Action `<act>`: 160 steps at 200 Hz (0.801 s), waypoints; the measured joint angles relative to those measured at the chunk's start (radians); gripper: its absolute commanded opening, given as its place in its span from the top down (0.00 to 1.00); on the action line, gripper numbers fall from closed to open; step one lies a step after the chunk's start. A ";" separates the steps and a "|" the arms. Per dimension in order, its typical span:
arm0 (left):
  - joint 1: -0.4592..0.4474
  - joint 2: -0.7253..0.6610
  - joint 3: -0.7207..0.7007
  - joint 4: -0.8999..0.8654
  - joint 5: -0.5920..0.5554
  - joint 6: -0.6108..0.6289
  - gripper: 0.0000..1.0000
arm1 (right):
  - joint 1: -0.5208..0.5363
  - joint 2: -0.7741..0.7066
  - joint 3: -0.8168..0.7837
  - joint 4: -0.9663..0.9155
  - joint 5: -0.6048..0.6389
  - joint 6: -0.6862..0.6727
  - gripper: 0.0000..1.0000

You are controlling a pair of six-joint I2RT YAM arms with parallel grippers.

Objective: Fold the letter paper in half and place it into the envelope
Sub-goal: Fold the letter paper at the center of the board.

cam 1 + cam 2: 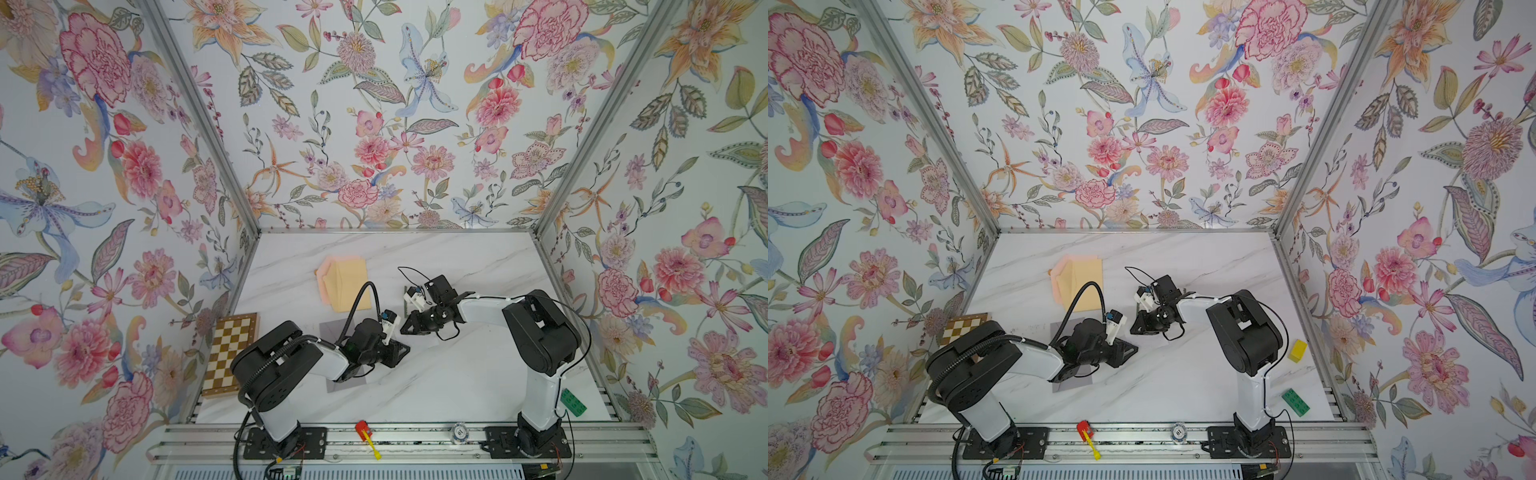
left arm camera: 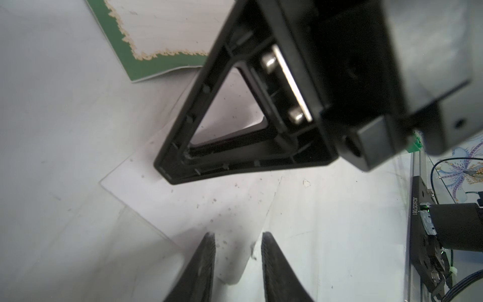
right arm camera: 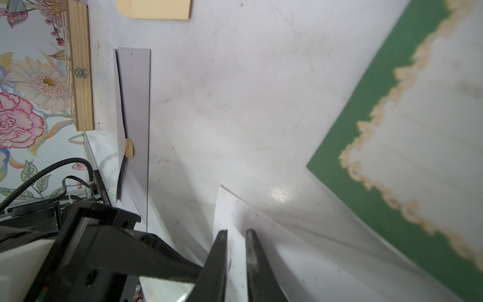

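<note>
The letter paper (image 3: pixel 431 125), white with a green edge, lies on the table (image 1: pixel 457 374) near the gray envelope (image 3: pixel 136 91), on the side away from the chess board (image 1: pixel 226 353). Part of the paper curls up, and its plain white back shows. The right gripper (image 3: pixel 236 231) is at a white corner of the paper. Its fingers (image 3: pixel 254 256) are close together with a thin gap, and I cannot tell if they pinch the paper. The left gripper (image 2: pixel 237 235) is loose, with its fingers (image 2: pixel 206 256) apart over the paper. The orange envelope (image 1: pixel 347 286) lies behind the gray envelope, farther from the robot.
</note>
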 measured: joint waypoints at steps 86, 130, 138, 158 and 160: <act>0.000 0.009 -0.002 0.022 0.001 -0.012 0.66 | -0.032 -0.024 -0.027 0.002 0.013 -0.007 0.82; 0.000 0.013 -0.003 0.032 0.001 -0.020 0.66 | -0.072 -0.048 -0.061 0.003 0.011 -0.007 0.82; 0.000 0.013 -0.003 0.033 0.001 -0.020 0.66 | -0.084 -0.053 -0.068 0.002 0.011 -0.007 0.82; 0.000 0.014 -0.007 0.039 0.000 -0.020 0.66 | -0.114 -0.066 -0.081 -0.002 0.013 -0.007 0.81; 0.000 0.014 -0.008 0.040 0.000 -0.020 0.66 | -0.117 -0.067 -0.083 -0.002 0.013 -0.007 0.81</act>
